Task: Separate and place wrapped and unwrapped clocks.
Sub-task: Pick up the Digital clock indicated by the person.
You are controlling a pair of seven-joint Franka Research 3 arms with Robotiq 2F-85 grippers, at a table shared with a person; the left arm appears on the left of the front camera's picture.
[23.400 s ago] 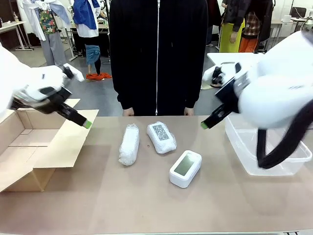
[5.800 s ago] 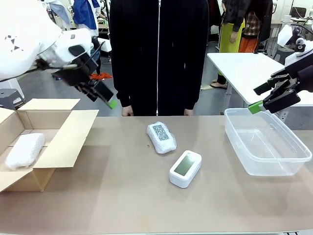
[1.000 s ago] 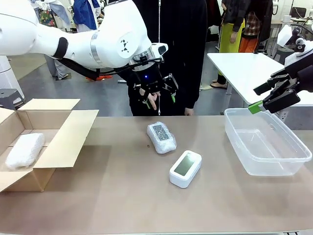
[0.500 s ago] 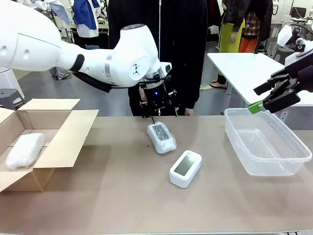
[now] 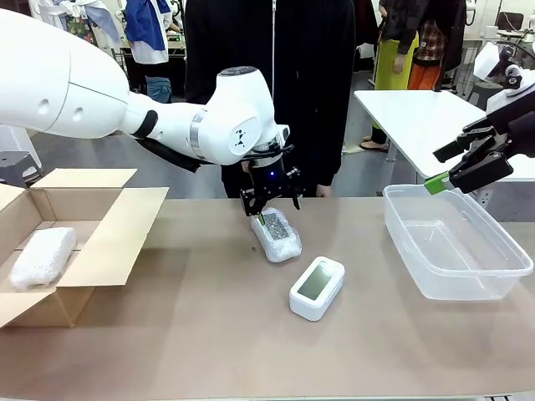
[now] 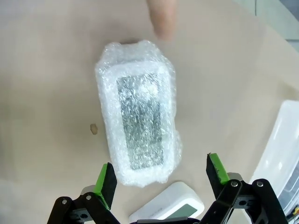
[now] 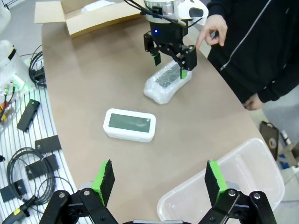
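2 wrapped: boxed bundle (image 5: pixel 40 255), table bundle (image 5: pixel 278 236); 1 bare clock (image 5: pixel 317 287). Left gripper (image 5: pixel 278 210), right gripper (image 5: pixel 437 169) gape empty; left wrist view adds, probably, a fingertip (image 6: pixel 161 16).

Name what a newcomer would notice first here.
The left pincer, open, hangs over a bubble-wrapped clock mid-table. A bare white clock lies beside it, and another wrapped bundle lies in the cardboard box at the left.

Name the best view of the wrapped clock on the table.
Left wrist view: wrapped clock whole, from above, under the left tool. Front view: that tool overlaps its far end. Right wrist: small, partly covered.
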